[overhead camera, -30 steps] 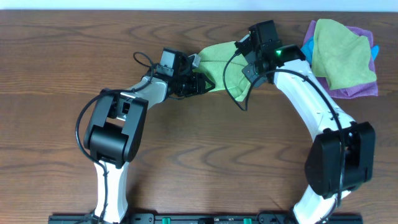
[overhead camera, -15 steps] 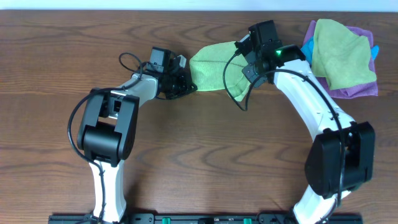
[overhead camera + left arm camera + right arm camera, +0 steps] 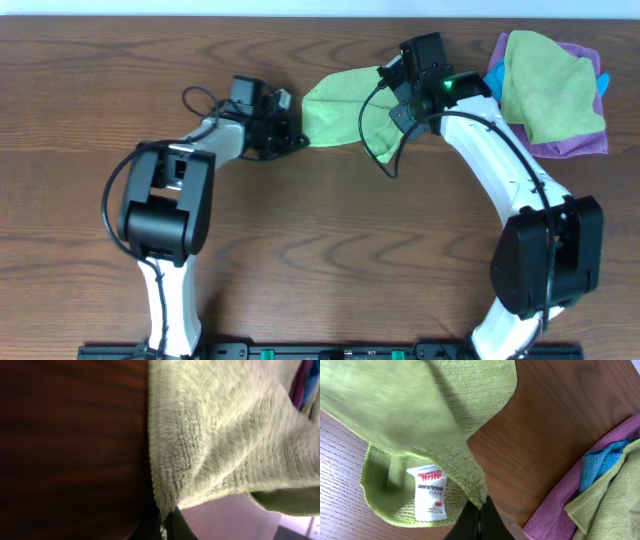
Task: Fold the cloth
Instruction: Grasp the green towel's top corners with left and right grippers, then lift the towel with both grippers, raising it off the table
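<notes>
The bright lime-green cloth lies stretched between my two grippers at the back middle of the table. My left gripper is shut on the cloth's left corner; in the left wrist view the cloth fans out from the pinched fingertips. My right gripper is shut on the cloth's right edge. The right wrist view shows the cloth held up from the closed gripper, its white tag facing the camera on the layer below.
A pile of other cloths sits at the back right: a duller yellow-green cloth on top of a purple cloth, with a blue one peeking out. It lies close to the right arm. The table is dark wood.
My left gripper has shut on the cloth's left corner and moved left, drawing that end out. The right gripper has not moved.
</notes>
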Motion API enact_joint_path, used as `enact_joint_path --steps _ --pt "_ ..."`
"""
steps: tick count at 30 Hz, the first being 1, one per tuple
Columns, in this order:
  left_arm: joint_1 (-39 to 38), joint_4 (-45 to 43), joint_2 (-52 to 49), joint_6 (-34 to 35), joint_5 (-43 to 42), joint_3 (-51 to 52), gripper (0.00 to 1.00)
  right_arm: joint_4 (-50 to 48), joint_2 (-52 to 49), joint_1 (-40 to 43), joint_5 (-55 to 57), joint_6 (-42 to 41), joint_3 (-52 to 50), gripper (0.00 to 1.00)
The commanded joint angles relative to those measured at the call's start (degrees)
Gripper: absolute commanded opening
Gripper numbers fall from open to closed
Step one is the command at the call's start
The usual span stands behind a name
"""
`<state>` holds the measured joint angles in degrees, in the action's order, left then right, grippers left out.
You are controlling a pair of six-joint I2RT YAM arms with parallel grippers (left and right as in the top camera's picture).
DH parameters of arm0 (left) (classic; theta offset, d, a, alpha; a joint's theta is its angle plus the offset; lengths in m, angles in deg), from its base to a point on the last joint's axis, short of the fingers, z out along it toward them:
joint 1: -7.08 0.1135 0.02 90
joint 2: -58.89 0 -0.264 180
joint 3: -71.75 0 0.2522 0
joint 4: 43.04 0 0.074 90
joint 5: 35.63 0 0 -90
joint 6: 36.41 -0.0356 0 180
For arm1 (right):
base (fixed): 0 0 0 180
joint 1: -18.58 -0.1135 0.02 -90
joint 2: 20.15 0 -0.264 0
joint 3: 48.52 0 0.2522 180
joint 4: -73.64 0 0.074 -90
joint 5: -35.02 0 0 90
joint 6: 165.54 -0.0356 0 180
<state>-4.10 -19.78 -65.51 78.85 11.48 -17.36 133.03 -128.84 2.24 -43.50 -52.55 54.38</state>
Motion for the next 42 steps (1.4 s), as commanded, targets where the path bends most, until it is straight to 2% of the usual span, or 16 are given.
enact_joint_path --steps 1,8,16,19,23,30,36,42 --pt "3.2 1.9 3.6 -1.3 2.2 1.6 0.06 0.0 0.5 -0.4 0.5 -1.8 1.3 0.01" --pt "4.8 2.6 10.1 -1.1 2.3 1.6 0.06 0.3 0.8 -4.8 -4.0 -2.6 2.4 0.01" --pt "4.7 2.3 11.0 1.8 -0.4 1.6 0.06 -1.1 0.8 -10.4 -3.7 -3.0 2.4 0.01" --pt "5.4 2.3 11.7 2.0 -0.9 1.2 0.06 -3.3 0.8 -10.7 -0.8 -2.5 2.4 0.01" --pt "6.9 2.3 15.1 2.0 -2.1 -2.3 0.06 -7.2 0.8 -10.8 5.8 2.3 3.5 0.01" --pt "8.9 4.9 21.8 0.4 1.6 -9.4 0.06 -14.2 0.8 -10.8 19.7 4.2 9.0 0.01" --pt "10.0 8.4 25.3 0.5 1.5 -11.2 0.06 -14.7 1.0 -11.5 20.5 5.9 15.1 0.01" --pt "11.5 10.1 26.0 -0.7 1.8 -11.2 0.05 -13.2 1.9 -12.6 20.5 6.5 15.4 0.01"
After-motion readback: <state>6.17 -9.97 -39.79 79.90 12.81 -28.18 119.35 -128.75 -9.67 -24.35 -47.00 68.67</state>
